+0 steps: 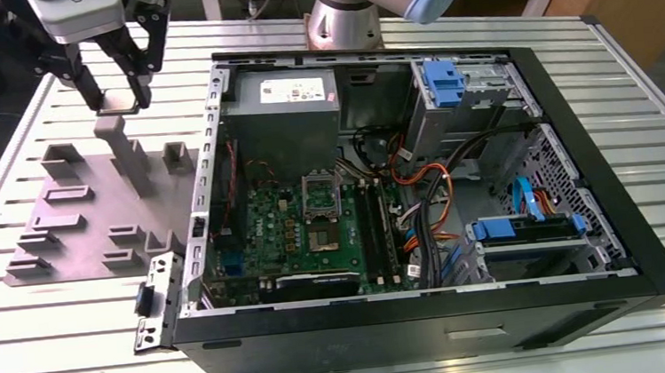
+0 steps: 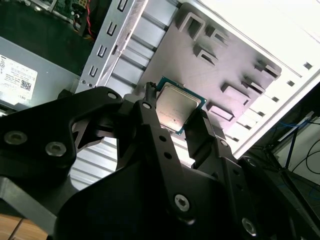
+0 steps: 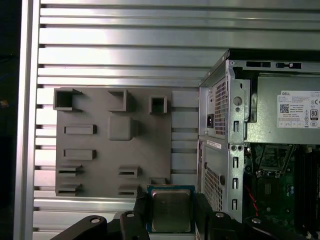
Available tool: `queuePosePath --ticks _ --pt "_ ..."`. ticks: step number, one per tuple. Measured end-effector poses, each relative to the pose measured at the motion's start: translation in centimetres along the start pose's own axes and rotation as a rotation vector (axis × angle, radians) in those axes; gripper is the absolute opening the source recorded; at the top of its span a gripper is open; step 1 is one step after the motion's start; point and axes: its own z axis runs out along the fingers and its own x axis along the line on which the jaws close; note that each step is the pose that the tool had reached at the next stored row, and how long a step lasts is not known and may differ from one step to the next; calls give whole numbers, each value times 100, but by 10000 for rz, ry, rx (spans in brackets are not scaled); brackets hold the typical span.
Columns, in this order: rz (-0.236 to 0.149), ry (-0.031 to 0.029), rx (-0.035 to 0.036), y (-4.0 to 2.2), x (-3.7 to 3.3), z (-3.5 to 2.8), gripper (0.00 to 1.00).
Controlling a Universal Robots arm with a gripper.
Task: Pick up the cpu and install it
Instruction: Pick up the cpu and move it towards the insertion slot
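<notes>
The gripper (image 1: 118, 102) has its two black fingers pressed against opposite edges of the cpu (image 1: 117, 103), pinching it between them. In the second wrist view the cpu (image 2: 178, 104) is a small, thin square with a dull silvery-grey metal lid and a narrow green-blue rim. Faint marks on the lid are too small to read. In the first wrist view the chip (image 3: 170, 210) lies flat between the fingers, lid towards the camera.

The chip hangs in the air above the grey holder plate (image 1: 79, 220), over the end of the plate where a tall upright block (image 1: 112, 133) rises, and clear of the plate's surface. The plate carries several low raised blocks and slots, and it lies on the slatted metal table (image 1: 84, 348).

Just beside the plate, on the exterior view's right, lies the open black computer case (image 1: 591, 144). Inside the case, at the end nearest the plate's tall block, the grey power supply (image 1: 285, 110) carries a white printed label (image 1: 293, 89). Farther from the plate lie the green motherboard (image 1: 276, 231) and its silver socket frame (image 1: 318, 188). Blue drive brackets (image 1: 443, 80) sit at the case's side farthest from the plate.
</notes>
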Motion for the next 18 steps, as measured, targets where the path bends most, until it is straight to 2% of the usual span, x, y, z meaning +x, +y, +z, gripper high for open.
queuePosePath --ticks 4,18 --pt "2 0 0 -6 -44 0 47" --pt "2 0 0 -45 -46 -1 47"
